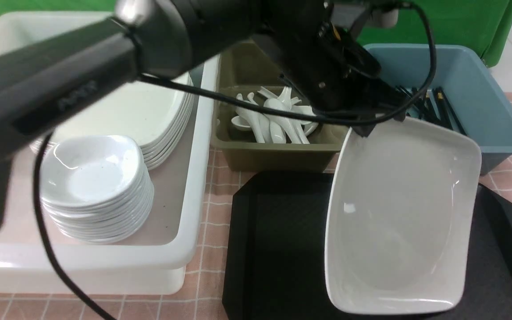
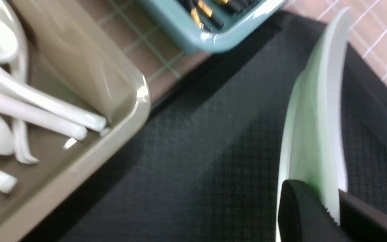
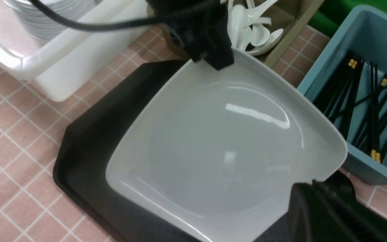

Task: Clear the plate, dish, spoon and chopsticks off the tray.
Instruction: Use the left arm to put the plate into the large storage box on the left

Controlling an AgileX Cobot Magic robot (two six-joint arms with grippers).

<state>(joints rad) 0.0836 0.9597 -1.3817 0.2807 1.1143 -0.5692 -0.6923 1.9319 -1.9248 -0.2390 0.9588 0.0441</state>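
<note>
Left gripper is clamped on the far rim of the large glossy off-white rounded-square plate, one finger on each face. You've got it tilted steeply over the big black textured plastic tray, near edge low; can't tell if it touches the tray. Right gripper hangs high up, away from the plate. Only a dark bit of it shows, but it's closed. Beyond the tray is an olive plastic bin holding white glossy soup spoons, and a blue plastic bin holding black gold-banded chopsticks. On your left, a white plastic tub holds a stack of off-white plates and a stack of small white dishes. Pink checked tablecloth lies underneath.
</note>
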